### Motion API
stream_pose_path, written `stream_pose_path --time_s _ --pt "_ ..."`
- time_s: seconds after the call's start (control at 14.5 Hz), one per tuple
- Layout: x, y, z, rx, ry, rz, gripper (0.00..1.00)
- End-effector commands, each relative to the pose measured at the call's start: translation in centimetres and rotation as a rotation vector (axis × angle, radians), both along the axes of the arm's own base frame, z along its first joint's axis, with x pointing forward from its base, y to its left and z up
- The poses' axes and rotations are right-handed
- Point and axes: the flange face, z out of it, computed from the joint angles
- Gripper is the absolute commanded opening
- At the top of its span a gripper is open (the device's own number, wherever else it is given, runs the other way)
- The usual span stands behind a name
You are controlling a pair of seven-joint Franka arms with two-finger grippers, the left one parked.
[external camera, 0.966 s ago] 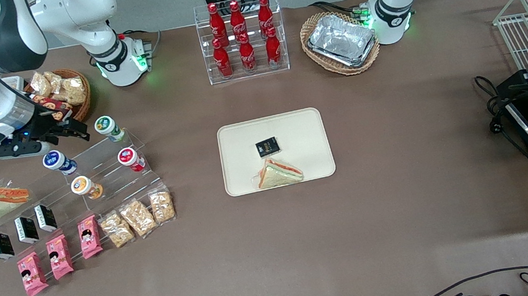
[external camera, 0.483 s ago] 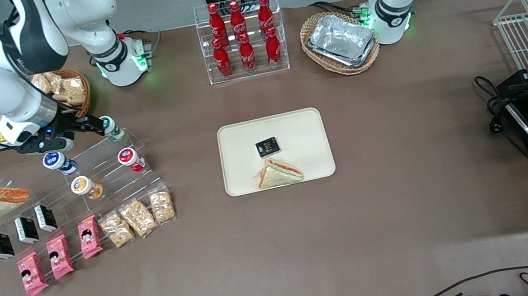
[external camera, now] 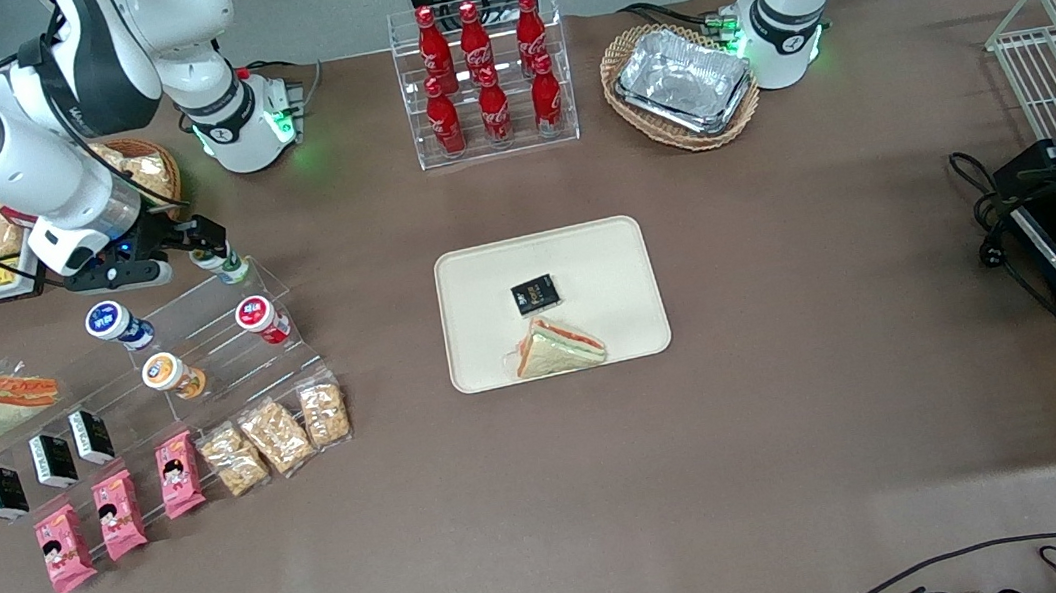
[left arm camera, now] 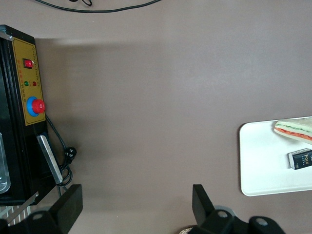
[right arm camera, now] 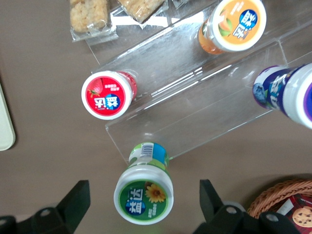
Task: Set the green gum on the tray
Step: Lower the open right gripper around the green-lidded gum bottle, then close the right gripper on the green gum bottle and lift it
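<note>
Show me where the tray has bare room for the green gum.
The tray is bare on its half farther from the camera, above the black packet; the sandwich crowds the near edge. The open pincer straddles the green gum.

So the gripper (right arm camera: 145, 207) is sitting right over the green gum (right arm camera: 144, 194), one dark finger (right arm camera: 74, 204) on each side of the lid, spread apart and not touching it. The bottle stands on the top step of a clear acrylic riser (right arm camera: 204, 97) (green-rimmed lid with a sunflower on it, facing the camera). One step down there's a red-lidded bottle (right arm camera: 106, 94) with a strawberry. An orange-lidded bottle (right arm camera: 236, 24) is on that same step, and a blue-lidded bottle (right arm camera: 288, 95) shares the green one's step. Snack bags (right arm camera: 90, 17) lie on the riser's lowest step, a wicker basket (right arm camera: 283, 200) edge shows near one finger, and a cream tray (right arm camera: 5, 126) corner peeks in.
</note>
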Motion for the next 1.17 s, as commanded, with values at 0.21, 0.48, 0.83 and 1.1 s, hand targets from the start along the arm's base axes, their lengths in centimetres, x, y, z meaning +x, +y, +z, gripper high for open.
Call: stream_pose_path --time_s 0.21,0.48,0.83,1.1 --pt "-2.9 0.1 -1.8 0.016 -0.047 -0.019 1.00" --pt "-3.6 0.7 -3.3 0.014 -0.049 -0.002 0.95" --pt "-3.9 0.7 -3.7 0.013 -0.044 0.000 0.92" --pt "-3.9 0.7 -3.8 0.008 -0.036 -0.006 0.82"
